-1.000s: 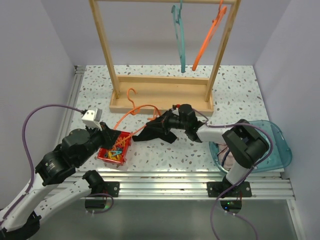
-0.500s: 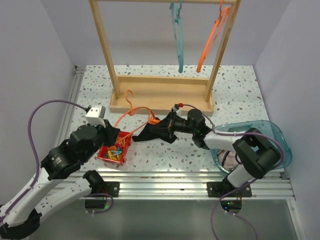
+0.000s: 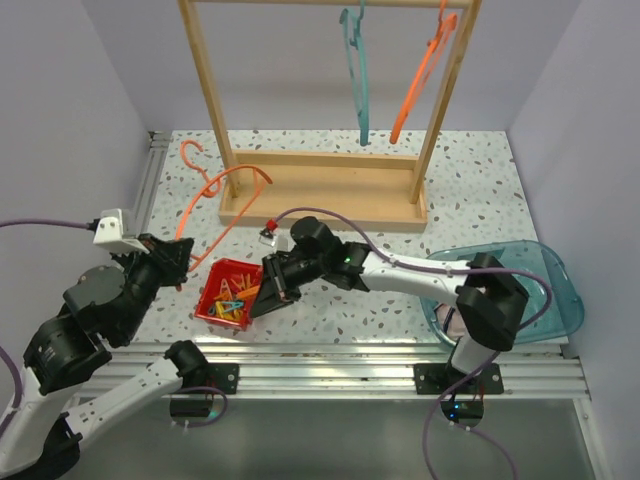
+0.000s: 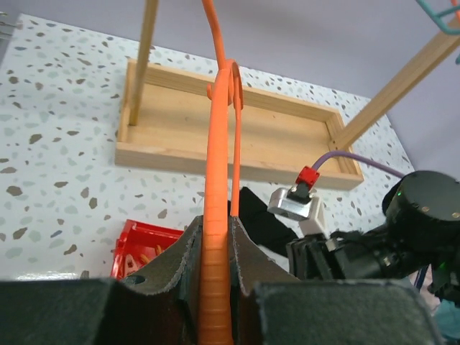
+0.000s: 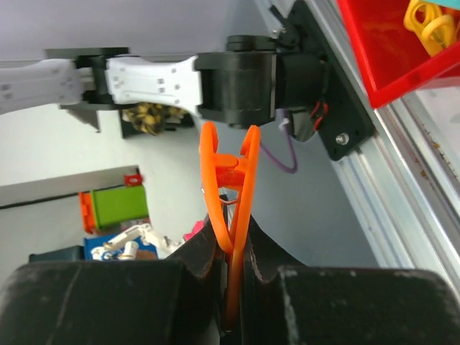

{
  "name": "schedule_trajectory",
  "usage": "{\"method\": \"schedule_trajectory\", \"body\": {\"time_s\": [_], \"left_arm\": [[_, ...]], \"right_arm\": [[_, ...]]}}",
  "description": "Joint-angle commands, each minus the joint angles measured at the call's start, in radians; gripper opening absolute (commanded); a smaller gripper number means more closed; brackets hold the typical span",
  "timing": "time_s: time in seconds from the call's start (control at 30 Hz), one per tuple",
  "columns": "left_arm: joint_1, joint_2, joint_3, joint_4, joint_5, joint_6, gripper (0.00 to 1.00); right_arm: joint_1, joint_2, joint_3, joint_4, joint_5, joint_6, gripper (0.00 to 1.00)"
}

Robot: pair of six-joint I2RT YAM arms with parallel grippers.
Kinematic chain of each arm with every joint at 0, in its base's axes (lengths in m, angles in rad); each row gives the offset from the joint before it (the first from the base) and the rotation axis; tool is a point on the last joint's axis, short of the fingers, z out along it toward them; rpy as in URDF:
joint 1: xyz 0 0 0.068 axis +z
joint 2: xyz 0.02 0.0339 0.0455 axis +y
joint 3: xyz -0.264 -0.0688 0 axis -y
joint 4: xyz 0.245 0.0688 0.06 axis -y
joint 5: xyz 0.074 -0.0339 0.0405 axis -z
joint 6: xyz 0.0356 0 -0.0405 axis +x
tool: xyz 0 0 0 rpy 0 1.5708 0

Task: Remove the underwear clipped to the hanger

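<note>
Left gripper [image 4: 215,248] is squeezed narrow on the orange hanger [image 4: 218,165]. Its hook pokes out toward 10 o'clock on the bench [image 3: 470,170], just left of the wooden rack [image 3: 320,190] at 12.

Right gripper [image 5: 231,241] is pinched tight on an orange clip [image 5: 231,176] and sits at the right edge of the red bin [image 3: 208,295] of clips, around 7 o'clock.

As for the underwear, the left wrist view shows a patch of black underwear [image 4: 257,215] lying on the bench right beside the right wrist. From overhead the arm covers it.

There's also some pinkish fabric [image 3: 450,320] peeking out of the blue tub [image 3: 550,300] at 4 o'clock, but it's too hidden to say what it is.
</note>
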Motion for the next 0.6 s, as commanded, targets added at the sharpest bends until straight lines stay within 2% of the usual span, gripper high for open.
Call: {"method": "schedule_trajectory", "body": {"time_s": [0.0, 0.1, 0.23, 0.27, 0.33, 0.37, 0.43, 0.47, 0.57], "left_arm": [[0.001, -0.012, 0.042, -0.09, -0.156, -0.04, 0.0], [0.001, -0.023, 0.05, -0.136, -0.201, -0.066, 0.0], [0.001, -0.029, 0.051, -0.131, -0.201, -0.06, 0.0], [0.001, -0.031, 0.053, -0.13, -0.195, -0.055, 0.0], [0.001, -0.028, 0.056, -0.116, -0.185, -0.038, 0.0], [0.001, -0.028, 0.056, -0.107, -0.17, -0.029, 0.0], [0.001, -0.017, 0.059, -0.091, -0.159, -0.006, 0.0], [0.001, -0.012, 0.062, -0.085, -0.152, 0.009, 0.0], [0.001, 0.014, 0.073, -0.068, -0.153, 0.027, 0.0]], "right_arm": [[0.043, 0.129, 0.14, -0.146, 0.044, -0.094, 0.0], [0.065, 0.231, 0.261, -0.181, 0.101, -0.098, 0.0], [0.07, 0.328, 0.393, -0.198, 0.199, -0.1, 0.16], [0.068, 0.336, 0.407, -0.218, 0.219, -0.102, 0.33], [0.07, 0.345, 0.43, -0.239, 0.262, -0.115, 0.47], [0.068, 0.342, 0.445, -0.267, 0.299, -0.12, 0.58], [0.068, 0.329, 0.44, -0.282, 0.328, -0.126, 0.67], [0.067, 0.312, 0.432, -0.278, 0.342, -0.128, 0.75], [0.065, 0.272, 0.38, -0.25, 0.331, -0.12, 0.83]]}}
